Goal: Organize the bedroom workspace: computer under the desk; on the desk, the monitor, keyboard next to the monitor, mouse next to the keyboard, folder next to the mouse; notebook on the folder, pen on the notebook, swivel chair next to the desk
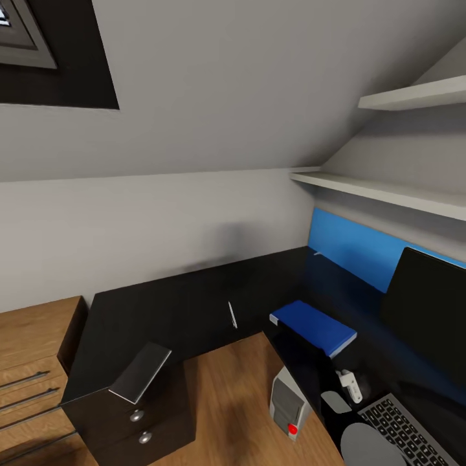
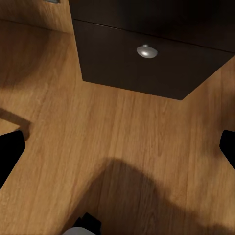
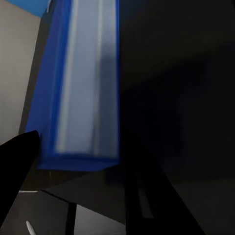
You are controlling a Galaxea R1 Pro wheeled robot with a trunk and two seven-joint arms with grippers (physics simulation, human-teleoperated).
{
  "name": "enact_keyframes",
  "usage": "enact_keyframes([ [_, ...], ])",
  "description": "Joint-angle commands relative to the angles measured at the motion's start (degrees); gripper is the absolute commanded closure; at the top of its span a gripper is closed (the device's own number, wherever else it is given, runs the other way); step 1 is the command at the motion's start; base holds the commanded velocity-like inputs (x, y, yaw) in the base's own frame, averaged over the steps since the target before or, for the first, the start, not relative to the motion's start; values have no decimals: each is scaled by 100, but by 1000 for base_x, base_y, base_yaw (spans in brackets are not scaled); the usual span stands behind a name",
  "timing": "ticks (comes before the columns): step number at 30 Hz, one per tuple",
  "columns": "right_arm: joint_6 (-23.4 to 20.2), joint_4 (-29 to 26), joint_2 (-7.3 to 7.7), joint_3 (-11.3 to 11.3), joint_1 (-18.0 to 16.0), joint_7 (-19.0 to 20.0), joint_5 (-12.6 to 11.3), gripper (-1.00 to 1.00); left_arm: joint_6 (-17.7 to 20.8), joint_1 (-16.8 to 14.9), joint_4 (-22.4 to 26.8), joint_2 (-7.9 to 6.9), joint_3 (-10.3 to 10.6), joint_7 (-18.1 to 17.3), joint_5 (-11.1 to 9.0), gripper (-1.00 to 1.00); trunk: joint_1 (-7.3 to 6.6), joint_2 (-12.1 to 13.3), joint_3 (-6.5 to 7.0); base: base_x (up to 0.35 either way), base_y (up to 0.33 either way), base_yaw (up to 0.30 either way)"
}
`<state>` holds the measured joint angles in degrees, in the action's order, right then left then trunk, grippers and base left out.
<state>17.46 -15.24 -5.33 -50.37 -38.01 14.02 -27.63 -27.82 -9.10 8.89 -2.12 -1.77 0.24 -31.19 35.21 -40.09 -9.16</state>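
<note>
— Well, what sits nearest in the head view?

— At the bottom right, the keyboard [image 1: 411, 430] on the black desk [image 1: 194, 304], with a grey round part of the robot overlapping its near corner. Just beyond it lies a small white object [image 1: 349, 384], perhaps the mouse; I cannot tell for sure. Under the desk edge stands the computer [image 1: 288, 402], a grey tower with a red button, on the wooden floor [image 1: 226, 401].

— And further back?

— A blue folder [image 1: 314, 325] lies flat on the desk, left of the dark monitor [image 1: 427, 310]. The pen [image 1: 232, 314] rests on the desk, apart from the folder. A dark drawer unit [image 1: 129, 414] with round knobs stands on the left.

— The grippers?

— The left gripper [image 2: 117, 147] has its fingers wide apart over bare floor, near a knobbed drawer front [image 2: 147, 51]. Of the right gripper, one dark fingertip [image 3: 17, 166] shows beside the folder [image 3: 83, 83]; whether it is apart or together I cannot tell.
</note>
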Motion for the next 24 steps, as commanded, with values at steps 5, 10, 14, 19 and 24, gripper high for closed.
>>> enact_keyframes([
  [5, 8, 133, -9, -17, -5, 45, -52, 100, -18, -4, -2, 1, -16, 2, 30, -100, 1, -7, -9, 0, 0, 0],
  [10, 23, 365, 18, -17, -5, 41, -50, 100, -21, -4, -2, -6, -16, 2, 33, -100, 1, -7, -14, 0, 0, -24],
  [14, 32, 401, 39, -17, -5, 40, -50, 100, -14, -4, -2, -8, -16, 2, 34, -100, 1, -7, -37, 0, 0, -131],
  [19, 30, 408, 76, -17, -4, 38, -49, 100, -13, -4, -2, -8, -16, 2, 33, -100, 1, -7, -54, 0, 0, -67],
  [24, 33, 415, 76, -17, -2, 49, -44, 100, -13, -4, -2, -8, -16, 2, 34, -100, 1, -7, -64, 0, 0, -25],
])
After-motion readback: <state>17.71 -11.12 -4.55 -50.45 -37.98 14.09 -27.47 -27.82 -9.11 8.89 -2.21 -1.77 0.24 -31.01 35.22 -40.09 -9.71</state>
